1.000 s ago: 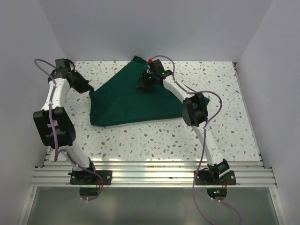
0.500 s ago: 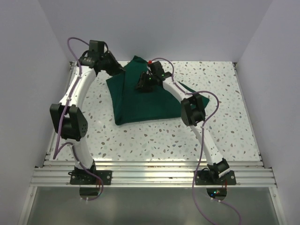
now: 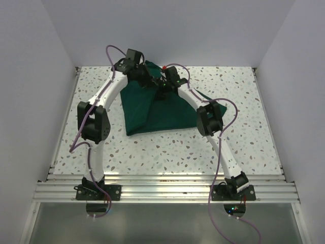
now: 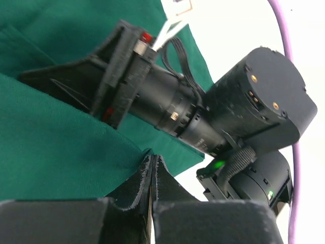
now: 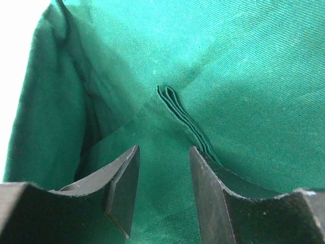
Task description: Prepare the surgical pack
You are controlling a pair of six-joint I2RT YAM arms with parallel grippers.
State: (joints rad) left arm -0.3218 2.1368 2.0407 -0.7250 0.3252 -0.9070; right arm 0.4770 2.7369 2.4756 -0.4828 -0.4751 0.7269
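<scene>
Here, left end effector [image 4: 152,163] pinches green cloth [image 3: 152,113]; right end effector [image 5: 163,153] gapes.

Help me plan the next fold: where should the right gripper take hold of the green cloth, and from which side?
Probably the raised ridge of layered edges on the green cloth, ahead of the open right gripper: come from above, jaws astride it; nearby fabric lies smooth.

Robotics lab booth: plain white walls [image 3: 167,30] boxing a speckled table [image 3: 254,142]
</scene>
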